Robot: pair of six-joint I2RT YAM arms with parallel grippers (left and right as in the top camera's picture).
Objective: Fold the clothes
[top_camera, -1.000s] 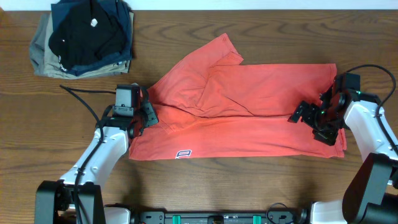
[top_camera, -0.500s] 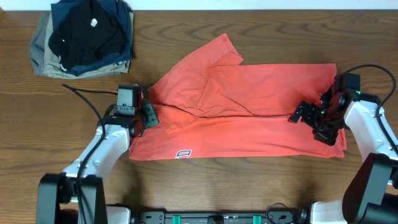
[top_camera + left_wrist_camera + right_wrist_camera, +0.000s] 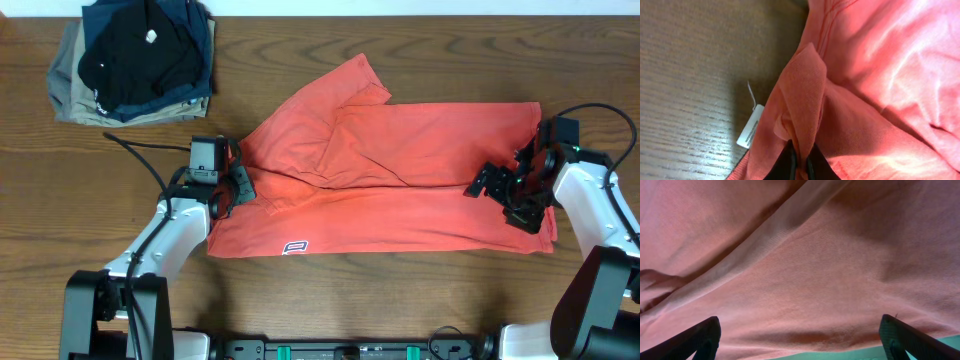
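The coral-red clothes [image 3: 400, 170] lie spread across the middle of the table, partly folded, with a small white logo [image 3: 295, 246] near the front hem. My left gripper [image 3: 236, 187] sits at the shirt's left edge, shut on a pinched ridge of the cloth [image 3: 802, 100]; its dark fingertips [image 3: 787, 165] clamp the fold, and a white care tag [image 3: 750, 126] hangs beside it. My right gripper [image 3: 497, 192] hovers over the shirt's right end, jaws wide open. In the right wrist view its fingertips [image 3: 695, 340] stand far apart above the red cloth [image 3: 805, 275], holding nothing.
A stack of folded garments [image 3: 135, 60], black on navy on khaki, sits at the back left corner. The brown wooden table [image 3: 400, 290] runs along the front. A black cable [image 3: 140, 160] trails left of my left arm.
My left gripper has closed on a fold at the shirt's left edge. The right arm has not moved.
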